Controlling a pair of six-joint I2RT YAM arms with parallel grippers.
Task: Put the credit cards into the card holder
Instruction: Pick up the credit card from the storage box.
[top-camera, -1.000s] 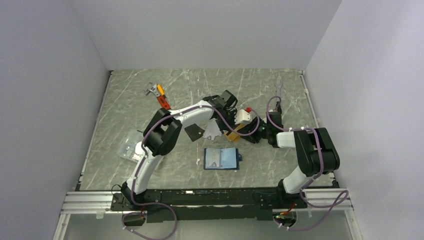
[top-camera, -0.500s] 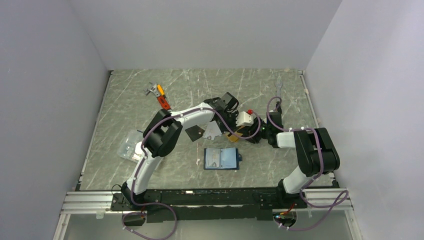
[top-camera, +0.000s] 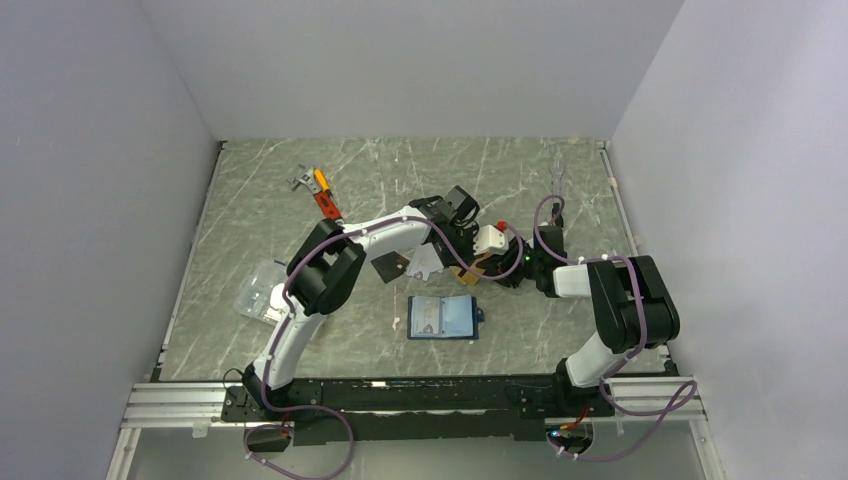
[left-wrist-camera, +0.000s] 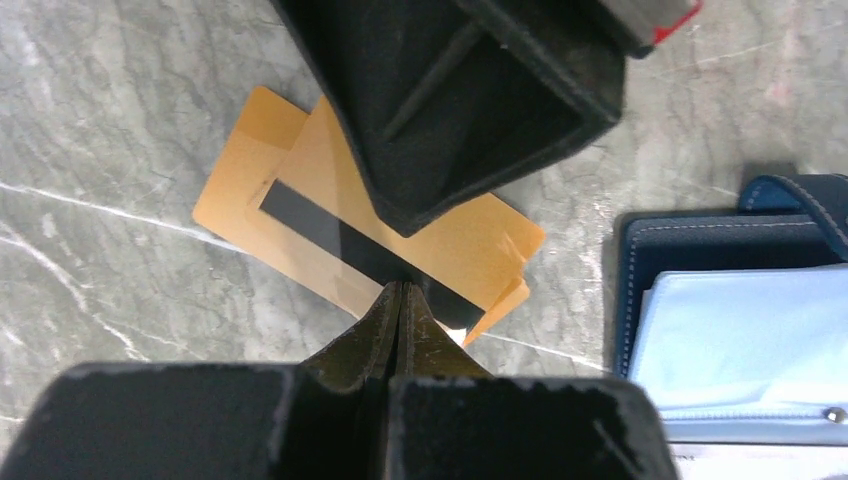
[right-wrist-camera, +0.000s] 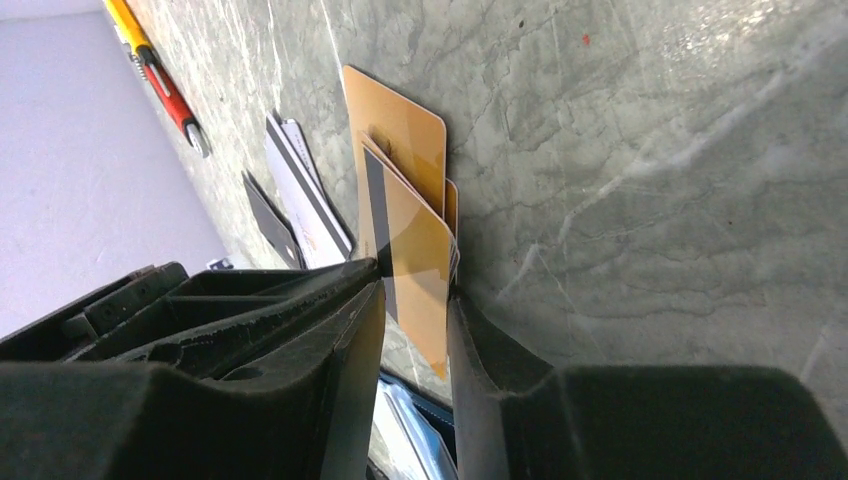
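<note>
The orange-gold card (top-camera: 464, 274) lies tilted on the marble table (top-camera: 300, 340), between both grippers. My left gripper (top-camera: 468, 258) is shut, and its tips (left-wrist-camera: 401, 290) press on the card's (left-wrist-camera: 480, 240) black stripe. My right gripper (top-camera: 486, 268) is open, and the card's (right-wrist-camera: 400, 150) edge stands between its fingers (right-wrist-camera: 415, 285), close to the lower one. The silver-white card (top-camera: 425, 262) and the black card (top-camera: 388, 265) lie just to the left. The navy card holder (top-camera: 443, 317) lies open nearer the bases, and its edge shows in the left wrist view (left-wrist-camera: 680, 245).
A red and yellow utility knife (top-camera: 322, 195) lies at the back left. A clear plastic box (top-camera: 262, 292) sits at the left. A silver wrench (top-camera: 558, 170) lies at the back right. White walls close in three sides of the table.
My left gripper has shifted a little across the orange-gold card. My right gripper has closed slightly. The other cards and the card holder have not moved.
</note>
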